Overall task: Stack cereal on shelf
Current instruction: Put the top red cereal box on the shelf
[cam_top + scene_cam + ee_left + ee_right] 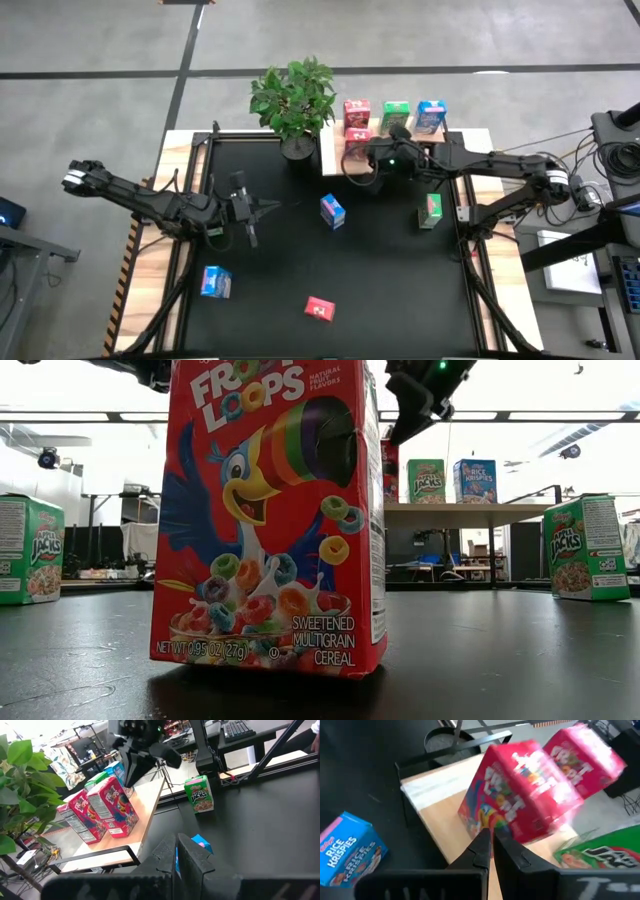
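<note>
Four cereal boxes stand on the shelf, and five more sit on the black table.

The right hand (378,157) hangs over the front of the shelf (332,152), just beside the front red box (357,143). Its fingers are pressed together and hold nothing. Behind that box, another red box (356,113), a green box (395,115) and a blue box (431,116) stand in a row at the back of the shelf. The left hand (262,208) waits above the left side of the table (400,290), and its fingers are closed and empty too. On the table, a blue box (332,211) sits in the middle, a green box (431,210) stands at the right, a blue box (215,282) lies at the front left, and a red box (319,309) sits at the front. One more green box (30,550) shows only in the low view, at the left. A potted plant (294,100) stands beside the shelf.
</note>
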`<action>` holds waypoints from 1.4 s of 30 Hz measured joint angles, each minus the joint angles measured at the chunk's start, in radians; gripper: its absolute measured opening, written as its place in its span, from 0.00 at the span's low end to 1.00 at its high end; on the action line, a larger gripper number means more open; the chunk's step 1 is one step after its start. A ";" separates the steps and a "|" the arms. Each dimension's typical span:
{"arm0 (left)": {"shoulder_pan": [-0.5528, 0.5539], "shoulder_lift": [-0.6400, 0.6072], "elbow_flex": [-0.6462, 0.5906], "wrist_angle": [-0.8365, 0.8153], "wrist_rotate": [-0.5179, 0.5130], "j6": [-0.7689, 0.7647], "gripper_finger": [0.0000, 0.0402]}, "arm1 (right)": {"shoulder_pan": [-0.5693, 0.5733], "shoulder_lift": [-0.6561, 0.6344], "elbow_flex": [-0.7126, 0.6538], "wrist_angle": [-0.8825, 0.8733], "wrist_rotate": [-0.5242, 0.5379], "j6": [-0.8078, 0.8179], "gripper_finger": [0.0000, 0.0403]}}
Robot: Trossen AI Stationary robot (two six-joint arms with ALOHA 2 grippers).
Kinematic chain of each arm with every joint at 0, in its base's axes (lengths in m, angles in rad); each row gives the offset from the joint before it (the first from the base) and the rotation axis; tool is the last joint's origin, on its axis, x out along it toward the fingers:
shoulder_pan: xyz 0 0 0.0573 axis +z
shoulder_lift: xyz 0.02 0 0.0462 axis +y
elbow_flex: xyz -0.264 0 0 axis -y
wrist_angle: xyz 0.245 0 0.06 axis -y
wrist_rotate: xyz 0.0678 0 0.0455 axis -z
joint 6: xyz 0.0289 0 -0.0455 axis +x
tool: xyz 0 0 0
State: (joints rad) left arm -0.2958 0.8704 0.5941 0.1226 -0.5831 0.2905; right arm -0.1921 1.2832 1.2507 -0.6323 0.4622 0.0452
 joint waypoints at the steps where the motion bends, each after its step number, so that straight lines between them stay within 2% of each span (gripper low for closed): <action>1: 0.000 0.000 0.000 -0.002 0.000 0.000 0.00 | 0.000 0.002 -0.018 0.027 0.000 -0.001 0.02; 8: 0.000 0.000 0.000 -0.006 0.000 0.006 0.00 | -0.028 0.007 -0.123 0.174 0.011 -0.013 0.02; 18: 0.000 0.001 0.000 -0.006 0.000 0.007 0.00 | -0.066 0.007 -0.155 0.196 0.028 -0.035 0.02; 20: 0.000 0.001 0.000 -0.006 0.000 0.007 0.00 | -0.066 0.007 -0.155 0.197 0.006 -0.027 0.02; 23: 0.000 0.001 0.000 -0.006 0.000 0.007 0.00 | -0.066 0.007 -0.149 0.203 -0.089 -0.004 0.02; 27: 0.000 0.001 0.000 -0.005 0.000 0.007 0.00 | -0.060 0.008 -0.160 0.296 -0.148 0.007 0.02; 31: 0.000 0.001 0.000 -0.005 0.000 0.007 0.00 | -0.062 0.012 -0.173 0.383 -0.141 -0.003 0.02; 36: 0.000 0.001 0.000 -0.005 0.000 0.007 0.00 | -0.062 0.029 -0.173 0.436 -0.071 -0.016 0.02; 42: 0.000 0.001 0.000 -0.003 0.000 0.007 0.00 | -0.064 0.062 -0.173 0.455 -0.068 -0.030 0.02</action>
State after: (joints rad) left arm -0.2958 0.8715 0.5941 0.1198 -0.5831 0.2977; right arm -0.2562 1.3456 1.0775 -0.1776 0.3943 0.0151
